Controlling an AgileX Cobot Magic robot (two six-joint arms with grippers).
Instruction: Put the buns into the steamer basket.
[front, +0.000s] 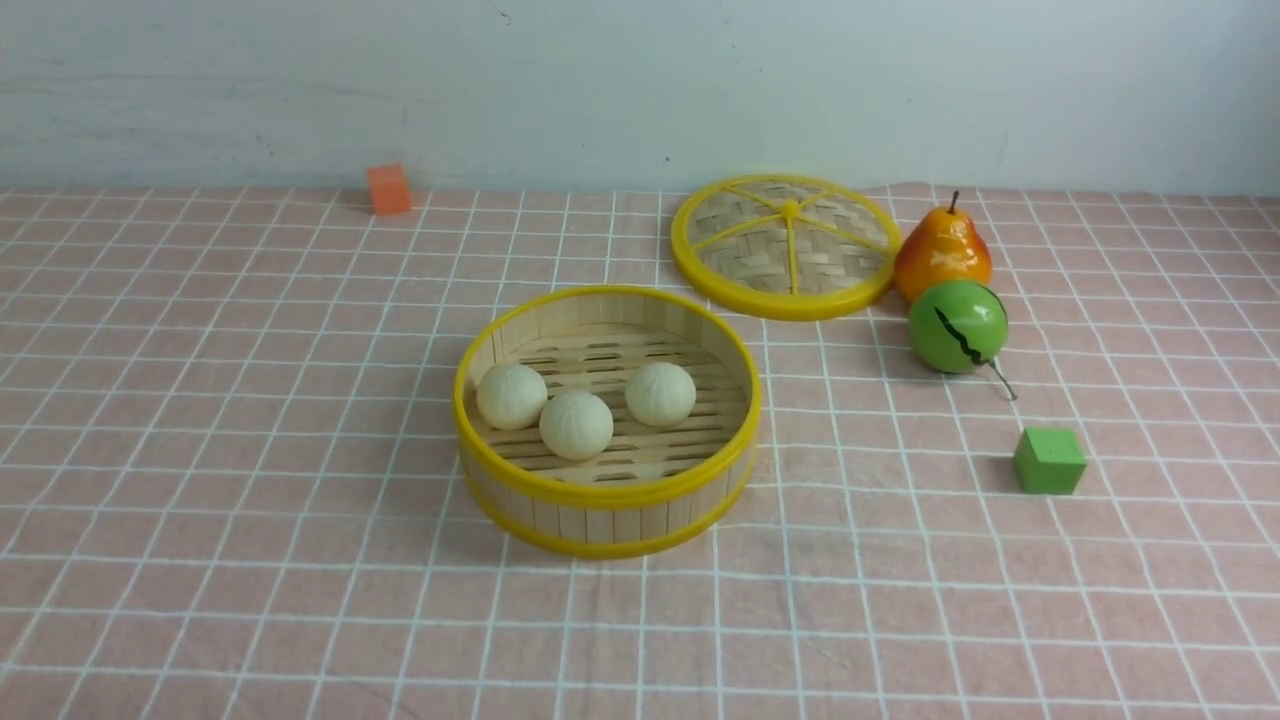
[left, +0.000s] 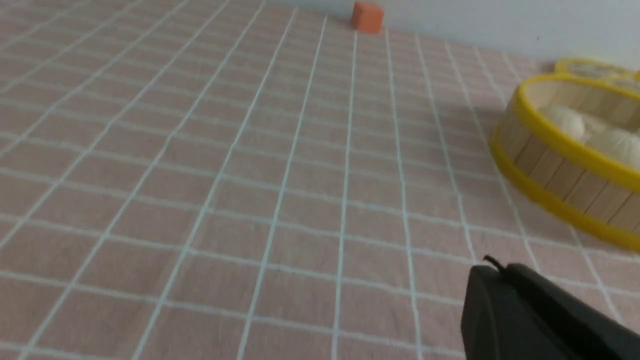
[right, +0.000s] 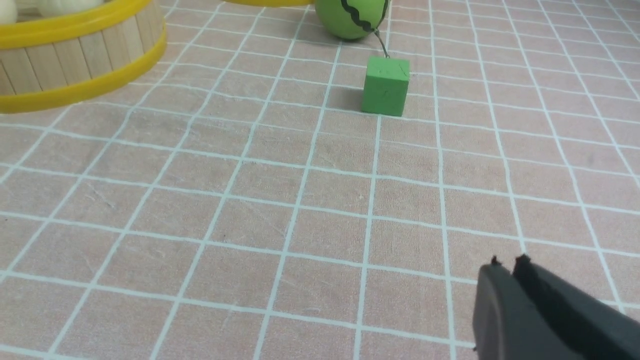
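At the lower edge of each wrist view sits a pair of dark jaws, both clenched with nothing between them: the left gripper (left: 492, 267) shows its tips pressed together, and the right gripper (right: 507, 262) shows only a hairline slit between its tips. Neither arm appears in the front view, so both seem drawn back toward the robot.

Outward from the left jaws, the steamer basket (front: 606, 420) lies at about two o'clock, near; from the right jaws it lies at about ten o'clock, farther off. The left arm looks the nearer of the two. Round, the basket has no long axis to line up with. All three buns (front: 576, 424) rest on its slatted floor, toward the seven o'clock side, two touching or nearly so, the third just apart at three o'clock of them. None lies outside, so I judge the task done and no further reach needed; any move now would only be keeping clear.

Beyond the basket at one o'clock lies the woven lid (front: 786, 247), flat, with a pear (front: 941, 252) just beside it and the green ball-shaped fruit (front: 957, 326) in front of the pear. A green cube (front: 1049, 461) sits well apart at three o'clock, an orange cube (front: 388, 189) far off at eleven. The surface wears a pink cloth (front: 250, 480) gridded in white; a pale wall (front: 600, 80) closes the back.
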